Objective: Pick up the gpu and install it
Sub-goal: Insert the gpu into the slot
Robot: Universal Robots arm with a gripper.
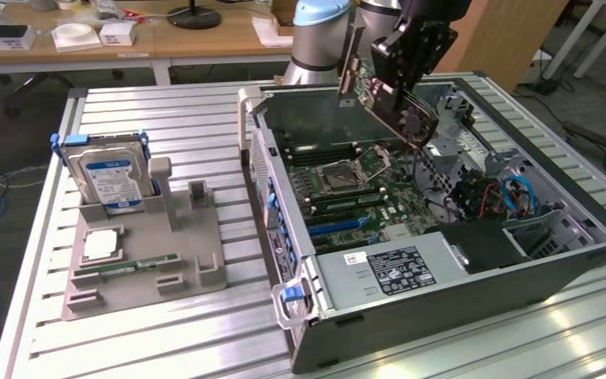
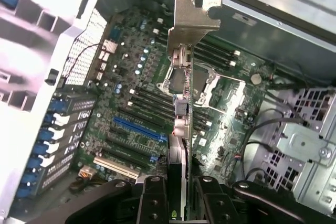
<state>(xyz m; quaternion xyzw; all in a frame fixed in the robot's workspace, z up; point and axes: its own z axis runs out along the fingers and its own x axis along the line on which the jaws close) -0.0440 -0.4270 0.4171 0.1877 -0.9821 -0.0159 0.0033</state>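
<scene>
We see the fingers [image 2: 153, 198] clenched on the graphics card [image 1: 393, 106], one on each flat face, so the card stands edge-on between them. It hangs tilted in the air over the open computer case [image 1: 461, 316], clear of the main board [image 1: 387, 197] and seated in nothing, on the side of the case nearest the worktop [image 1: 177, 110] edge where the arm [image 1: 319, 31] is mounted. We judge that the case lies on its side with its open face up so that the board can be reached from above. The grip on the card's faces seems meant to leave its metal bracket [image 2: 193, 22] and its connector edge free. In the wrist view the thin line of the card [image 2: 181, 114] runs over the board towards the rear wall of the case. The long blue slot [image 2: 137, 129] lies off to one side of it, so to us the card does not look lined up with that slot. The grey holder [image 1: 192, 260] sits near the worktop edge at the exterior view's left, well apart from the case. It carries the upright hard drive [image 1: 108, 178] and the flat green memory stick [image 1: 129, 266], each in its own recess, probably so that every part has a fixed place.
</scene>
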